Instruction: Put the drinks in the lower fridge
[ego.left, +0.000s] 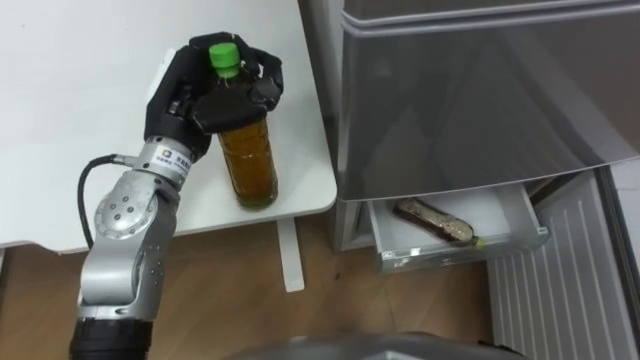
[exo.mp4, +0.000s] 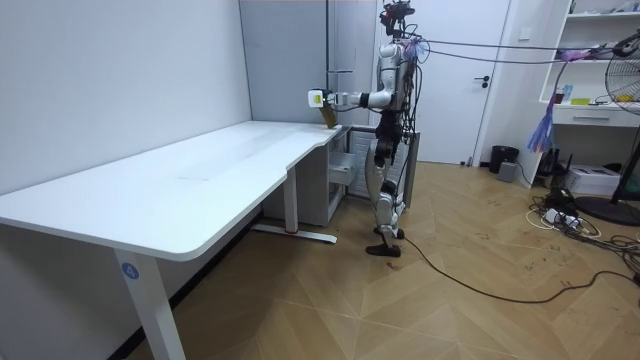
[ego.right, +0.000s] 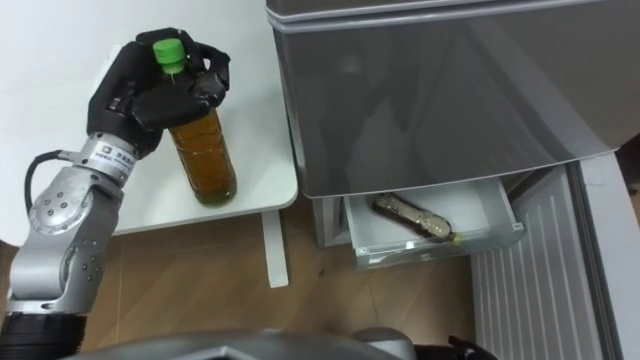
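Observation:
A clear bottle (ego.left: 248, 150) of amber drink with a green cap stands upright near the corner of the white table (ego.left: 80, 120). My left hand (ego.left: 185, 95) is shut on its neck and shoulder from behind, fingers curled just under the cap. I cannot tell whether its base rests on the table or hangs just above it. To the right, the grey fridge (ego.left: 480, 90) has its lower drawer (ego.left: 520, 215) pulled open. A second bottle (ego.left: 432, 222) lies on its side in that drawer. In the room view I stand in front of the fridge, beside the table's far end, left arm stretched out with the bottle (exo.mp4: 327, 115).
The table's rounded corner and its white leg (ego.left: 290, 255) lie to the left of the fridge. A white ribbed panel (ego.left: 560, 280) stands below the drawer at the right. Wooden floor lies under the table edge.

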